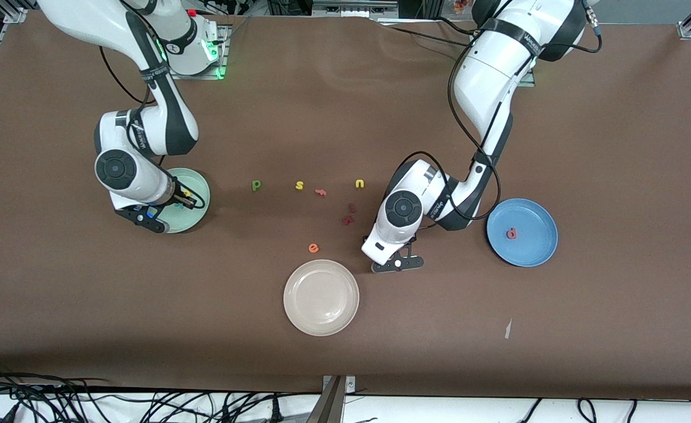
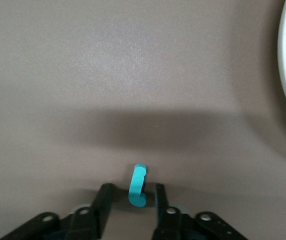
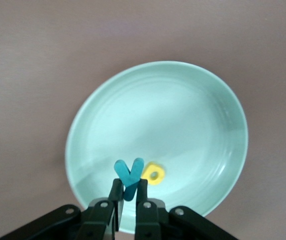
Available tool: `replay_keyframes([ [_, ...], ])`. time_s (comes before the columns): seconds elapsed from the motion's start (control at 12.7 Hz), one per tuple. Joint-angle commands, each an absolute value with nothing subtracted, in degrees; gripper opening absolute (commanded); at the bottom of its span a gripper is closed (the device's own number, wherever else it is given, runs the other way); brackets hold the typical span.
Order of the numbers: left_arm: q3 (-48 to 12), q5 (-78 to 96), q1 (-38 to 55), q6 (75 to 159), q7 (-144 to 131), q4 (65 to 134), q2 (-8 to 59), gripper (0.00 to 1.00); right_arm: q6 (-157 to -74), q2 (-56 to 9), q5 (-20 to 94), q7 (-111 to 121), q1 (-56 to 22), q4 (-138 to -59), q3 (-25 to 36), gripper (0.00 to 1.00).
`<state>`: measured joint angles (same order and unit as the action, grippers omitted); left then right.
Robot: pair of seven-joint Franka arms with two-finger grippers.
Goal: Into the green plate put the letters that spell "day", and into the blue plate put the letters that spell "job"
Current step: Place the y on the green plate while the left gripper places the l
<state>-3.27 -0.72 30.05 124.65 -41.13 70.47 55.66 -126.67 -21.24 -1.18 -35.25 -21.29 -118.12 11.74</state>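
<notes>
The right gripper (image 3: 128, 192) hangs over the green plate (image 1: 195, 220), which sits toward the right arm's end of the table. Its two fingers are pinched tight on the teal y (image 3: 129, 176), so the y is up in the air above the plate. The yellow a (image 3: 154, 174) already lies in the green plate, just beside the spot under the y.

The left gripper (image 2: 133, 197) is down low over the bare table, between the cream-white plate (image 1: 321, 297) and the blue plate (image 1: 533, 247). The teal j (image 2: 137, 186) stands between its two fingers (image 2: 104, 197). There is a small gap on each side, so I cannot tell if the fingers are gripping the j yet. In the front view the arm hides the j.

The blue plate sits toward the left arm's end of the table. The salmon-pink b (image 1: 511, 234) lies in it.

The dark green d (image 1: 256, 185) is on the table, near the middle. It looks like a p from the front camera. Beside it in a loose row are the yellow s (image 1: 299, 185), the salmon f (image 1: 320, 192) and the yellow u (image 1: 360, 184).

Two dark red letters (image 1: 348, 215) lie a bit nearer to the front camera than that row. The orange e (image 1: 313, 248) lies nearer still, close to the rim of the cream-white plate. I do not see the blue o in any view.
</notes>
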Motion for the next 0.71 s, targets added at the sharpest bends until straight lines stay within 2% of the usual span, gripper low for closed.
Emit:
replay_keyframes([
  [0.0,-2.2,-0.26,31.03,123.75,-42.01,67.85,57.13,0.14,-127.52,-22.06,-1.67,-33.76,-21.1,-119.7,11.51,0.01],
  [0.16,-2.2,-0.26,30.94,123.75,-41.92,67.94,57.04,0.0,-128.58,-22.15,-1.41,-32.43,-20.39,-120.15,11.51,0.01],
  [0.24,-2.2,-0.26,30.85,123.58,-41.75,67.94,56.95,0.0,-128.58,-22.5,-1.32,-32.26,-20.3,-120.15,11.51,0.02],
  [0.32,-2.2,-0.44,30.41,123.05,-41.4,67.94,56.26,0.0,-128.67,-23.37,-1.06,-32.08,-20.39,-120.15,11.43,0.23],
  [0.4,-2.2,-0.61,29.54,121.31,-41.05,67.94,55.03,0.0,-128.58,-23.55,-0.79,-32.08,-20.3,-120.06,11.43,0.75],
  [0.47,-2.2,-0.7,28.4,118.07,-38.87,67.94,53.8,0.0,-128.15,-23.29,-0.79,-32.17,-20.39,-119.8,11.34,1.0],
  [0.63,-2.29,-0.62,25.5,112.61,-32.46,70.3,50.2,0.0,-126.49,-22.68,-0.53,-34.79,-20.65,-119.27,9.77,1.0],
])
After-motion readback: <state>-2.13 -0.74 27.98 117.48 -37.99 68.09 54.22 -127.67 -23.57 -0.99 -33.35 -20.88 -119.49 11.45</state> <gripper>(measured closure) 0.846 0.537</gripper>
